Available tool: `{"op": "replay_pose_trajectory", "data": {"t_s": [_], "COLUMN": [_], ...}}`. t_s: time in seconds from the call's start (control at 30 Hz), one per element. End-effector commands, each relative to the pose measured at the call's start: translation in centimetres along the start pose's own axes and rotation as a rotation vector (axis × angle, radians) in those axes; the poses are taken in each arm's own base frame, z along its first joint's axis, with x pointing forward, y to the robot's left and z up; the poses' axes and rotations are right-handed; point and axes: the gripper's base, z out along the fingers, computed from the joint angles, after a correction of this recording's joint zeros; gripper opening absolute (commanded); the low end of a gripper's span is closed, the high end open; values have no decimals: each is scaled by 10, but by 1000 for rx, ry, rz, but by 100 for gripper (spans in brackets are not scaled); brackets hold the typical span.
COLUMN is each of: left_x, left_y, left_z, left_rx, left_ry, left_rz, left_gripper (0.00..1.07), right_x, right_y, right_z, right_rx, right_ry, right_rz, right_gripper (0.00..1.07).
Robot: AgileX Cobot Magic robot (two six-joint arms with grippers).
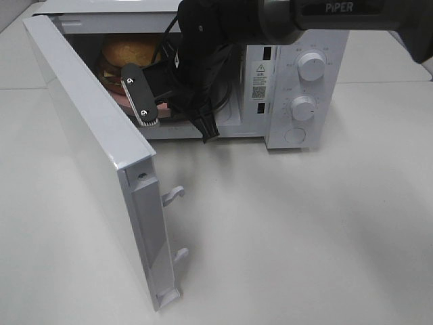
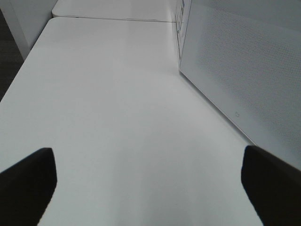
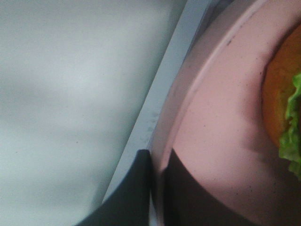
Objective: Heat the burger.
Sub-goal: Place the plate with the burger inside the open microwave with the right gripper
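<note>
right gripper (image 3: 155, 188) clamped narrow on rim of round pink plate (image 3: 211, 117); glossy golden-bun burger (image 1: 128, 51) on plate, at gripper's 11 o'clock, inside white microwave (image 1: 298, 81)

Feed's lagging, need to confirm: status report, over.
Left gripper open, over table. Right gripper shut on pink plate rim. Burger on plate, inside microwave. Door open, right arm in doorway.

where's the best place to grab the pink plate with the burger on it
Pinch the pink plate at its thin front rim, above and below, coming through the microwave opening. The burger takes the middle and walls block other sides. The right end effector grips there.
</note>
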Motion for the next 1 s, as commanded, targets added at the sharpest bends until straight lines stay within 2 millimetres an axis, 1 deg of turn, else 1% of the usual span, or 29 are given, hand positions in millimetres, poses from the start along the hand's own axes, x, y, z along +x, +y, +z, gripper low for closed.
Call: {"op": "replay_pose_trajectory", "data": {"t_s": [0.03,0.13,0.27,0.33,0.4,0.57,0.6,0.8,0.83,0.97,1.0], "left_x": [0,0,0,0,0,0,0,0,0,0,0], "left_y": [0,0,0,0,0,0,0,0,0,0,0], "left_z": [1,1,1,1,1,1,1,1,1,1,1], "left_rx": [1,1,1,1,1,1,1,1,1,1,1], "left_ry": [-14,-14,-14,-14,-14,-14,-14,-14,-14,-14,-14], "left_rz": [0,0,0,0,0,0,0,0,0,0,0], "left_gripper": [102,102,102,102,102,102,102,102,102,102,102], "right_x": [2,5,7,9,10,11,14,15,19,21,26], "right_y": [-17,-18,-20,-21,-22,-25,-26,-25,-26,-26,-26], "right_z": [-4,2,4,10,12,13,16,17,17,17,18], "right_rx": [76,61,66,69,69,80,78,75,76,75,76], "right_ry": [-10,-2,1,5,5,4,8,11,16,18,23], "right_rz": [39,48,69,75,81,118,128,130,136,145,160], "right_gripper": [0,0,0,0,0,0,0,0,0,0,0]}}
